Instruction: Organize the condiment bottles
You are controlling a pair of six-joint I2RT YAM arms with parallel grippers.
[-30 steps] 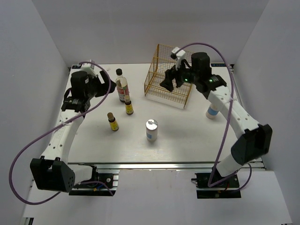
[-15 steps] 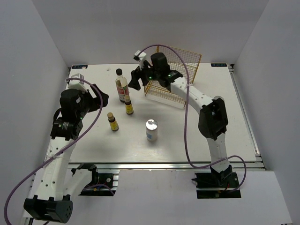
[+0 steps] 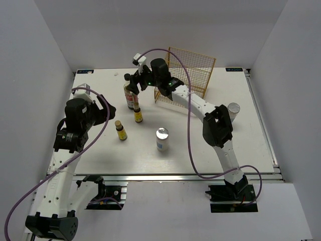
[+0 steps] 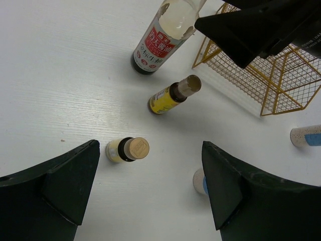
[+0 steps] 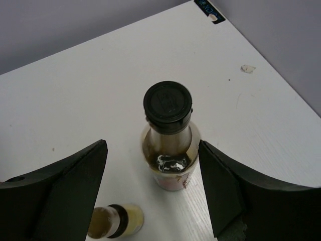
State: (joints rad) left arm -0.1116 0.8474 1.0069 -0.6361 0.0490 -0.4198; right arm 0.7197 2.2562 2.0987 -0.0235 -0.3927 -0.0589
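Observation:
The tall clear bottle (image 3: 131, 99) with a black cap (image 5: 168, 103) and red-white label stands at the back left. My right gripper (image 3: 131, 85) hovers open just to the right of it, its neck (image 5: 151, 145) not yet between the jaws, not touching. Two tiny amber bottles (image 3: 137, 114) (image 3: 120, 130) stand just in front of it. One white cylinder (image 3: 162, 139) is mid-table, another (image 3: 232, 111) at the right. My left gripper (image 3: 104, 111) is open and holds nothing (image 4: 150, 150), raised to the left of the amber bottles (image 4: 128, 149) (image 4: 173, 94).
The gold wire rack (image 3: 185, 78) stands at the back centre, right behind the right arm's forearm. The right arm stretches across the table from its base at the near right. The table's back edge lies close behind the tall bottle.
The right arm has swung left from the rack to beside the tall bottle, uncovering the right-hand white cylinder. The left arm has drawn back toward the near left.

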